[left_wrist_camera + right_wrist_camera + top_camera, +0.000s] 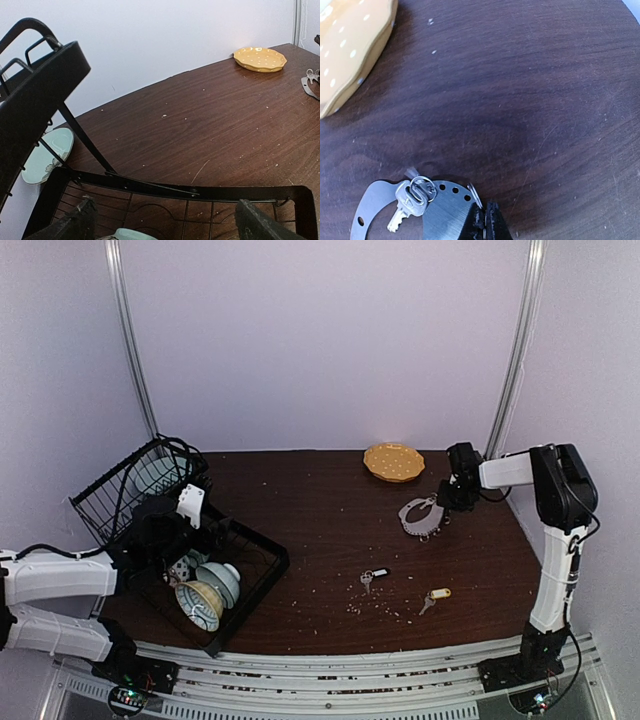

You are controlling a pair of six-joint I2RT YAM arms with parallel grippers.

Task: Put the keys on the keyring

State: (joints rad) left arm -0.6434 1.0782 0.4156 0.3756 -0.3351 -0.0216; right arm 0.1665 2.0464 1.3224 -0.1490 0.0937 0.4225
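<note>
The keyring [420, 515] lies on the brown table at the right; in the right wrist view it is a flat grey metal arc with holes [440, 210], and a small silver key [405, 206] hangs on it. My right gripper [486, 222] is shut on a thin wire ring [476, 195] at the keyring's edge; it also shows in the top view [447, 502]. The key with the black-and-white tag [373, 576] and the key with the yellow tag [434, 598] lie loose near the table's front. My left gripper [167, 225] is open and empty over the dish rack.
A black wire dish rack [255, 570] holding bowls [205, 595] stands at the left, with a tilted basket [130, 490] behind it. A yellow dotted dish [393, 462] sits at the back, also in the left wrist view [260, 58]. Crumbs dot the table.
</note>
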